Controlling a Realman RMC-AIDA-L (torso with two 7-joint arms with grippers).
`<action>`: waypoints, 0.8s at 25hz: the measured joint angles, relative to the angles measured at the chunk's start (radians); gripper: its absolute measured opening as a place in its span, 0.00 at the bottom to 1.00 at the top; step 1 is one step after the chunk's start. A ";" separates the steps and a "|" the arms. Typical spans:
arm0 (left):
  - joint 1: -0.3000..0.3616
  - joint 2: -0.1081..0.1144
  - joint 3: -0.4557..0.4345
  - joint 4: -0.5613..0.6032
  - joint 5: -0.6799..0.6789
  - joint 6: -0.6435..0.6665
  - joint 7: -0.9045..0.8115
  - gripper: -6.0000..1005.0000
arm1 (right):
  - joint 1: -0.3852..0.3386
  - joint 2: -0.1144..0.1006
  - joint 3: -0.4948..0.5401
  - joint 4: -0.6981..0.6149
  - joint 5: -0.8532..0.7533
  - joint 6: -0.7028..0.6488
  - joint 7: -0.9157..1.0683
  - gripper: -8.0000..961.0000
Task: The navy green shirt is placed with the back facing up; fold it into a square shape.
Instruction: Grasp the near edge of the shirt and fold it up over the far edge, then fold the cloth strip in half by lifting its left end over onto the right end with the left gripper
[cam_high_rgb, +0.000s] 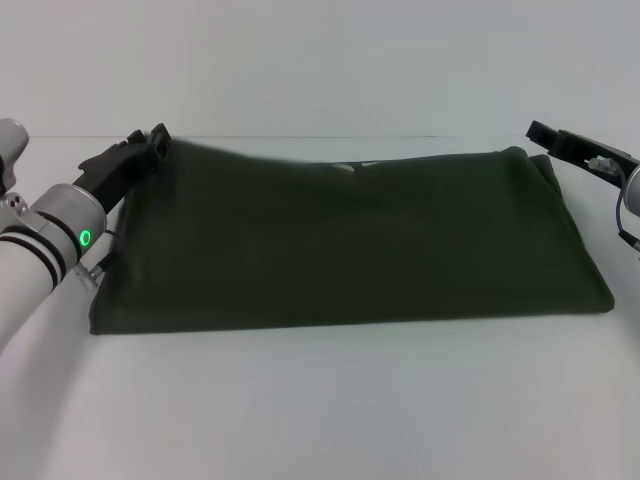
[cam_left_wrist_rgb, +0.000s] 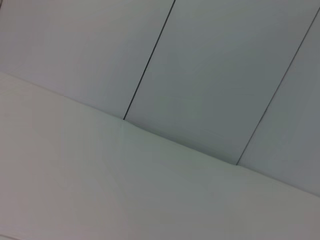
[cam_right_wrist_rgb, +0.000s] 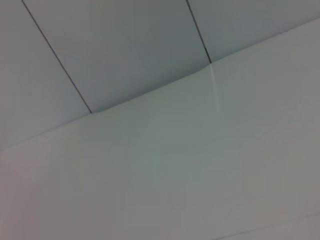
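The navy green shirt (cam_high_rgb: 340, 245) lies on the white table (cam_high_rgb: 320, 420) as a wide dark olive rectangle, folded over itself, with a bit of pale label showing at its far edge. My left gripper (cam_high_rgb: 148, 146) is at the shirt's far left corner, touching or nearly touching the cloth. My right gripper (cam_high_rgb: 545, 134) hovers just beyond the far right corner, slightly apart from the fabric. Both wrist views show only pale table surface and wall panels, with no shirt.
The table's far edge meets a pale wall (cam_high_rgb: 320, 60) right behind the shirt. Bare table stretches in front of the shirt and on both sides. A seamed wall panel (cam_left_wrist_rgb: 200, 75) fills the left wrist view.
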 joint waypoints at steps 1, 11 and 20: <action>0.000 0.000 0.000 0.000 0.000 -0.001 0.001 0.24 | -0.002 0.000 0.000 0.000 0.003 -0.002 -0.002 0.46; 0.006 0.001 0.000 0.005 -0.017 -0.008 0.013 0.33 | -0.037 -0.001 0.009 -0.007 0.012 -0.096 -0.014 0.87; 0.127 0.057 0.174 0.045 -0.003 0.185 -0.373 0.47 | -0.190 -0.019 -0.002 -0.076 0.070 -0.485 -0.070 0.94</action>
